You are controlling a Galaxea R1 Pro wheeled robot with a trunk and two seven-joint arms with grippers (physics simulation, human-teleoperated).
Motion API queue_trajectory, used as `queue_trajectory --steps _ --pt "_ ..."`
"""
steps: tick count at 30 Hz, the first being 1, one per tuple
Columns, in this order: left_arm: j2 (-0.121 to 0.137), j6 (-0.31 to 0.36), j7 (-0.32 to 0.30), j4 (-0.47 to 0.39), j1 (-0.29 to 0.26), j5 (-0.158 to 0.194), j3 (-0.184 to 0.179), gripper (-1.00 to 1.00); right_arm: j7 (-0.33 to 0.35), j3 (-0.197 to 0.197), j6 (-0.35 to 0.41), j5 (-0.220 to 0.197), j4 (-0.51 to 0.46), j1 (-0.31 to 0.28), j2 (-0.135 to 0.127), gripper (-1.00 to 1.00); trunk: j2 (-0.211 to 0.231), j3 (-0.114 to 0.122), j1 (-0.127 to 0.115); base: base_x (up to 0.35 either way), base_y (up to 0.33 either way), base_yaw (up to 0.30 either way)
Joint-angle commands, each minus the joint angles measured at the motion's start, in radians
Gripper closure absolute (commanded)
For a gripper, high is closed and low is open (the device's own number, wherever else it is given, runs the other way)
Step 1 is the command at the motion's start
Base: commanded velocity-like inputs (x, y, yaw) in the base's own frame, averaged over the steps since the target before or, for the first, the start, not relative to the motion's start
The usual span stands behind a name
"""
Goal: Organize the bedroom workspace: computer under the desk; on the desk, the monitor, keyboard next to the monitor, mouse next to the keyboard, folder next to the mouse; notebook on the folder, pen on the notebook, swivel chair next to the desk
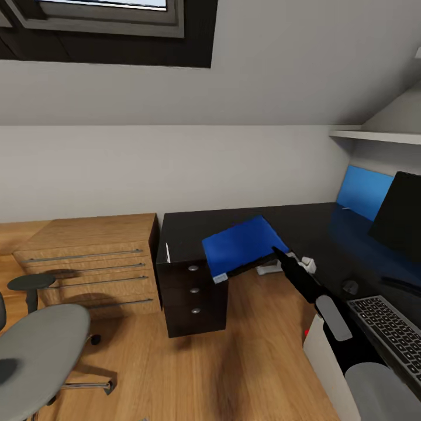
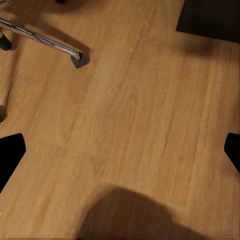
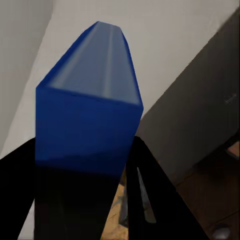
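Right claw (image 1: 276,255) clamped on the near edge of the folder (image 1: 245,244), fingers pinching the blue cover top and bottom; right wrist view shows the folder (image 3: 90,100) running straight out from between the fingers. Held by one edge so it can be slid flat onto the tabletop (image 1: 304,225), my guess. Folder is carried in the air, slightly tilted, partly over the tabletop's front edge and partly past it above the drawer unit (image 1: 193,292). Long axis runs away from the claw toward the drawer-unit end of the tabletop; white page edge shows at the corner farthest from the claw.

Nearer than the claw, along the arm: keyboard (image 1: 389,330) lying flat on the tabletop, long axis along the front edge. Small dark round thing (image 1: 349,286) just beside it, maybe the mouse, can't tell. Beyond the claw and to the arm's side: monitor (image 1: 403,216) upright on the tabletop, black face out.

Left claw (image 2: 120,150) spread wide, holding nothing, pointing down at the wooden floor (image 2: 130,110). Swivel chair (image 1: 41,345) stands well apart from the right claw, beside the light wooden chest of drawers (image 1: 93,257).
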Motion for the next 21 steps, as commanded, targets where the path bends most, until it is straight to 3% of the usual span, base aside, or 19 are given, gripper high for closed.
queue_trajectory --steps 1,4,5,6,16,21 --pt "0.001 -0.007 0.005 0.006 -0.001 0.01 -0.006 -1.0 -0.072 -0.007 -0.072 -0.013 -0.002 -0.001 0.025 1.0 -0.001 -0.001 0.0 0.0 0.0 0.0" --pt "0.001 -0.007 0.005 0.014 -0.001 0.009 -0.007 -1.0 -0.214 -0.012 -0.319 -0.017 -0.001 -0.001 0.079 1.0 -0.001 -0.001 0.0 0.0 0.0 0.0" --pt "0.001 -0.007 0.005 0.019 -0.001 0.009 -0.007 -1.0 -0.262 -0.014 -0.454 -0.016 0.002 -0.001 0.108 1.0 -0.001 -0.001 0.0 0.0 0.0 0.0" --pt "0.001 -0.007 0.005 0.023 -0.001 0.009 -0.007 -1.0 -0.274 -0.014 -0.482 -0.016 0.003 -0.001 0.115 1.0 -0.001 -0.001 0.0 0.0 0.0 0.0" --pt "0.001 -0.007 0.005 0.03 -0.001 0.009 -0.006 -1.0 -0.388 -0.016 -0.534 -0.017 0.025 -0.001 0.132 1.0 -0.001 -0.001 0.0 0.0 0.0 0.0" --pt "0.001 -0.007 0.005 0.031 -0.001 0.009 -0.007 -1.0 -0.518 -0.029 -0.584 -0.02 0.026 -0.001 0.133 1.0 -0.001 -0.001 0.0 0.0 0.0 0.0"
